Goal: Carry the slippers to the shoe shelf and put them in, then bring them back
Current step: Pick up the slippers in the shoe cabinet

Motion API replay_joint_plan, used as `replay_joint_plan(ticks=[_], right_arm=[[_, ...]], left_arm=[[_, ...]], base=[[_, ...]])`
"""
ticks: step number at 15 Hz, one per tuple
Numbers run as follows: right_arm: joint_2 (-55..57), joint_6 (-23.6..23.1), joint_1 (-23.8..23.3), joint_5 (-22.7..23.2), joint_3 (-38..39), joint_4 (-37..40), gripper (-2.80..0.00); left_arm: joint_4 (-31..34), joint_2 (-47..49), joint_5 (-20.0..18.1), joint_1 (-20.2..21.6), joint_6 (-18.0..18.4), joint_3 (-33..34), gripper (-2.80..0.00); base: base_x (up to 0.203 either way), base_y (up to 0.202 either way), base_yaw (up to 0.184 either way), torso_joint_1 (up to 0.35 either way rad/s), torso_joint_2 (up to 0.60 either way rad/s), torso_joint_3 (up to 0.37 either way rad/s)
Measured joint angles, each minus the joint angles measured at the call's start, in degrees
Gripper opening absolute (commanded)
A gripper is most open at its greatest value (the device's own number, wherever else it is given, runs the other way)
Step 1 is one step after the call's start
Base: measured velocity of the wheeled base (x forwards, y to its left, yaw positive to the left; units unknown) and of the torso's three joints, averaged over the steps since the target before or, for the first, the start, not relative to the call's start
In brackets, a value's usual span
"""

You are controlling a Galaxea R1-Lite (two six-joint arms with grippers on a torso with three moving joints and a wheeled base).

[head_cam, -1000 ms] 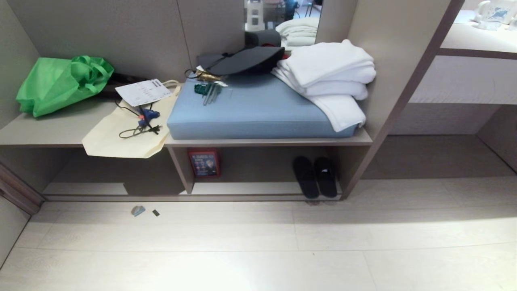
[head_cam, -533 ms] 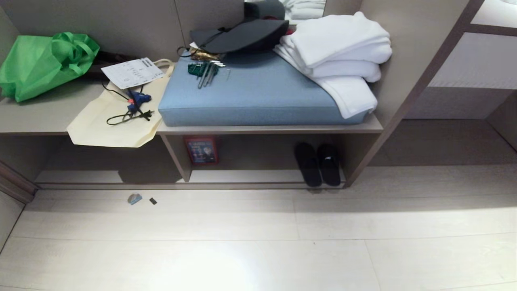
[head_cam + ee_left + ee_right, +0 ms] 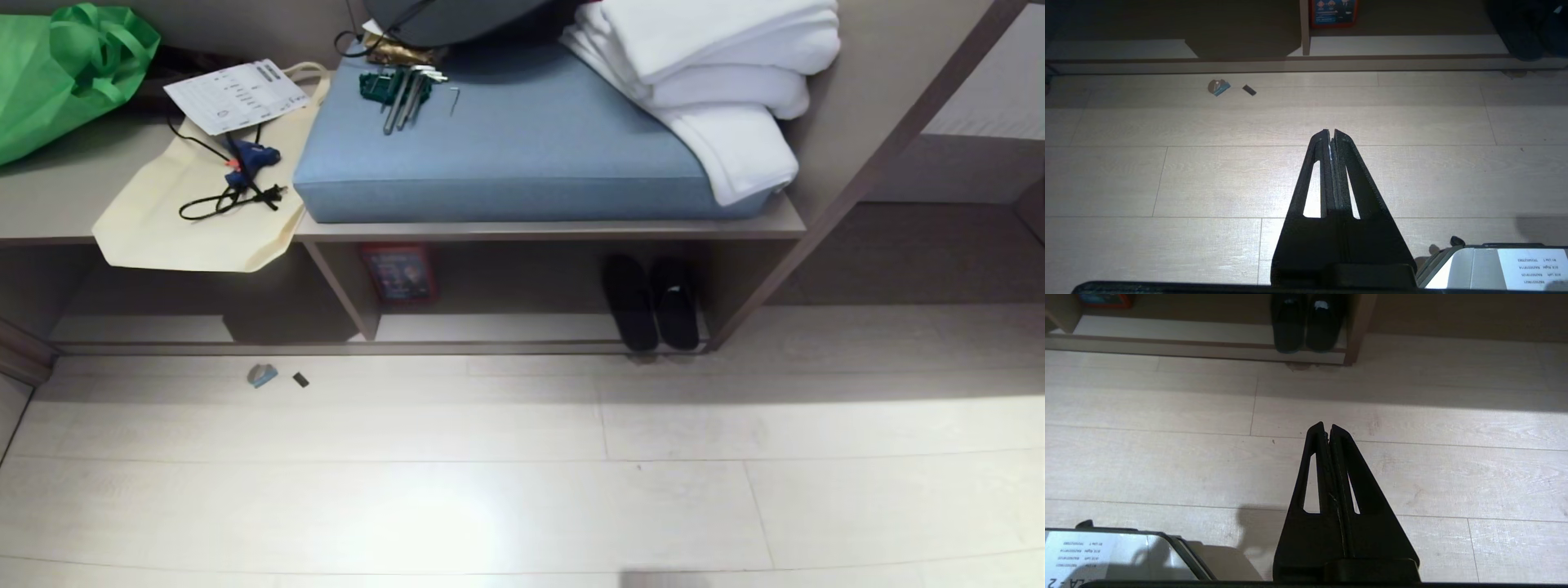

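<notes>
The black slippers (image 3: 651, 302) stand side by side in the right end of the shoe shelf (image 3: 506, 327), the low taupe cubby under the bench, heels at its front lip. The right wrist view shows the slippers (image 3: 1306, 322) straight ahead across the pale floor. My right gripper (image 3: 1328, 426) is shut and empty, hanging over the floor well short of them. My left gripper (image 3: 1330, 131) is shut and empty too, parked over the floor facing the shelf's vertical divider (image 3: 1303, 26). Neither arm shows in the head view.
A blue cushion (image 3: 506, 139) with white towels (image 3: 727, 90), metal tools, a cream tote (image 3: 196, 204) and a green bag (image 3: 65, 73) lie on the bench top. A red-framed picture (image 3: 397, 273) leans in the cubby. Small scraps (image 3: 263, 375) lie on the floor.
The whole head view has tilted downward, so the bench and shelf slid up the picture and more floor shows. Nothing in the scene has moved.
</notes>
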Motion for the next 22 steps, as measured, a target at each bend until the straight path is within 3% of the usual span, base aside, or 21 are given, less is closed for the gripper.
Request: replay_joint_plan(ticks=[22], right_arm=[[0.0,-0.13,0.0,-0.02,0.06,-0.33,-2.8]], left_arm=[[0.0,0.0,0.02,0.0,0.0,-0.02,-2.8]], base=[[0.0,0.0,0.0,0.002,0.0,-0.197]])
